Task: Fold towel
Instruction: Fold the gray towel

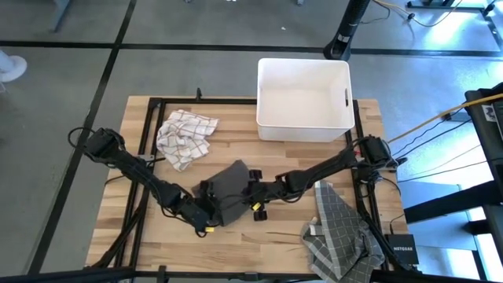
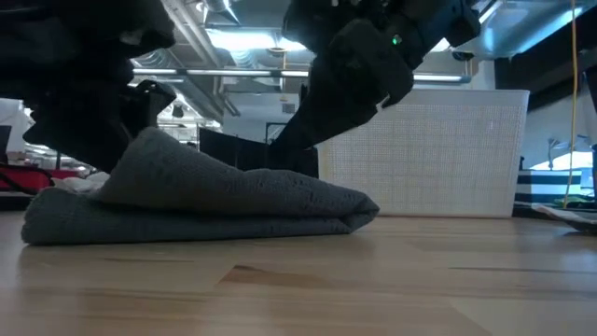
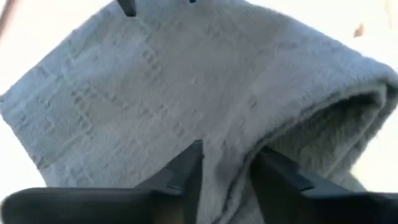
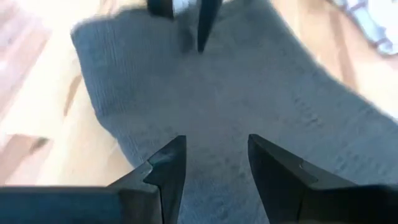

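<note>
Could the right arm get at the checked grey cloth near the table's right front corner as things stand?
Probably yes. The checked grey cloth lies on the right arm's own side with nothing on top of it; the right gripper is open over the dark grey towel and would need to pull back.

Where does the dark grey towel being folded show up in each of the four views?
High view: dark grey towel at table centre, between both claws.
Low view: folded mound left of centre, on the wood.
Left wrist view: fills the picture, a fold between the left claw fingers.
Right wrist view: fills the middle, right claw over it.
Shared landmark: white bin, behind the towel in the low view.
</note>
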You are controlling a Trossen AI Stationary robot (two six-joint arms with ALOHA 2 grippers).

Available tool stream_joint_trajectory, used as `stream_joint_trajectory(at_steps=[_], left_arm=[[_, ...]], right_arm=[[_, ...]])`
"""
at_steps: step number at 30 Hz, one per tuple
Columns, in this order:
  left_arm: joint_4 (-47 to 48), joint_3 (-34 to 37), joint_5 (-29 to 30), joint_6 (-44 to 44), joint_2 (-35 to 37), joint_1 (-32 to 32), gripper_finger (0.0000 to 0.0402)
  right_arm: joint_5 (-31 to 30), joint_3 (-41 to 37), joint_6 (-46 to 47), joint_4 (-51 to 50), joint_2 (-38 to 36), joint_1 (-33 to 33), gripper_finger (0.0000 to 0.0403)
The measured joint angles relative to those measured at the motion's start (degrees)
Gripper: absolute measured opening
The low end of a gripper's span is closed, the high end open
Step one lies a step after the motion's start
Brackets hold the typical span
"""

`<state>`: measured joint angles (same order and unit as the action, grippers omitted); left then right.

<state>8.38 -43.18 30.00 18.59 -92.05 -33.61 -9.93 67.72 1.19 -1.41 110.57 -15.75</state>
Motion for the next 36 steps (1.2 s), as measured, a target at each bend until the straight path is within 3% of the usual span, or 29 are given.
stream_joint_trajectory(at_steps=[5,14,21,25,29,36], left_arm=[[1.9,0.0,-0.7,0.8,0.0,-0.5,0.0015],[25.1,-9.2,4.3,3.2,2.1,-2.8,0.0006],[29.1,-8.1,3.1,5.1,2.2,-2.9,0.0004],[24.5,-6.1,-2.5,7.2,2.1,-2.9,0.0015],[24.2,-5.7,-3.1,10.5,2.1,-2.8,0.0036],[29.0,-7.9,-11.8,12.5,3.0,-1.5,0.0109]], right_arm=[[0.1,0.0,0.0,0.6,2.6,0.0,0.0175],[0.0,0.0,1.4,3.0,5.5,0.0,0.0175],[0.0,0.0,2.8,5.2,5.5,0.0,0.0175],[0.0,0.0,3.9,4.2,6.0,0.0,0.0175],[0.1,0.0,4.3,4.6,6.3,0.0,0.0175],[0.1,0.0,4.3,3.8,5.4,0.0,0.0175]])
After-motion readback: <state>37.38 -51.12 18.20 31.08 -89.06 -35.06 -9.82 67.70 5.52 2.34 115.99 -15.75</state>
